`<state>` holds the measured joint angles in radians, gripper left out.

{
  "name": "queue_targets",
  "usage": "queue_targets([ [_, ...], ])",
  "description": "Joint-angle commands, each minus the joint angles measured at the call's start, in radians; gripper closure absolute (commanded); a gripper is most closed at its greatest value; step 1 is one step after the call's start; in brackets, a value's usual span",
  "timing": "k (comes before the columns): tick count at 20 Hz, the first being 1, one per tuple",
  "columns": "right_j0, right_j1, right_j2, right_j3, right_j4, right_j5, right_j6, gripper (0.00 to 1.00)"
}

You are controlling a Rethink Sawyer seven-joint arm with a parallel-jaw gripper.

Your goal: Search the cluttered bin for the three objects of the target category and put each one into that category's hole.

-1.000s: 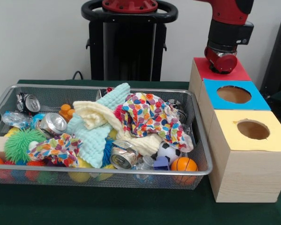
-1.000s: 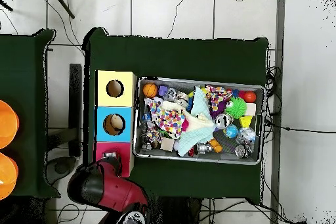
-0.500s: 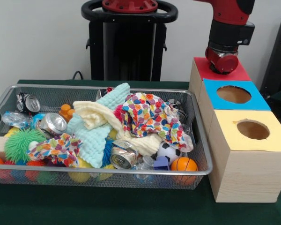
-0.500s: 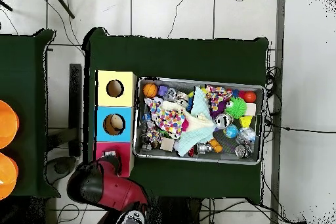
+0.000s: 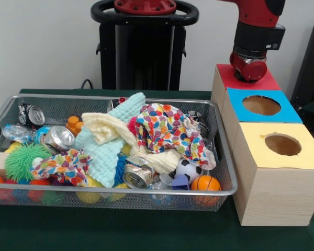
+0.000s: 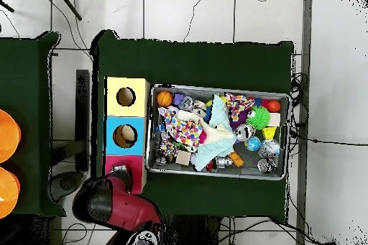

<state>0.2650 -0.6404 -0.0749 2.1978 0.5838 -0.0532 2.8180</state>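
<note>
Arm's pincer (image 5: 248, 70) is still just above the red box (image 5: 261, 81); its grip state cannot be told. Mesh bin (image 5: 222, 151) unchanged. Judged: a drop finished, next search due.

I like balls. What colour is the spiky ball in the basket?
Green; the spiky ball shows best in the front view.

plain pale wall (image 5: 42, 47) behind, evenly lit. dark green cloth covers the worktop (image 6: 194, 62). from overhead: floor (image 6: 330, 113) of light grey tiles w/ dark grout lines, black cables (image 6: 208, 1) trailing across it at top & along the right side. 2nd green-covered table (image 6: 25, 113) at left edge, w/ two orange round things (image 6: 6, 136) partly in view.
</note>
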Motion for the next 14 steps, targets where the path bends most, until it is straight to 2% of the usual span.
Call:
queue_targets([
  [1, 0.03, 0.015, 0.013, 0.02, 0.034, 0.09, 0.145, 1.0],
  [6, 0.033, -0.003, 0.006, 0.028, 0.033, 0.102, 0.146, 1.0],
  [14, 0.081, -0.099, -0.072, 0.05, 0.02, 0.225, 0.144, 1.0],
])
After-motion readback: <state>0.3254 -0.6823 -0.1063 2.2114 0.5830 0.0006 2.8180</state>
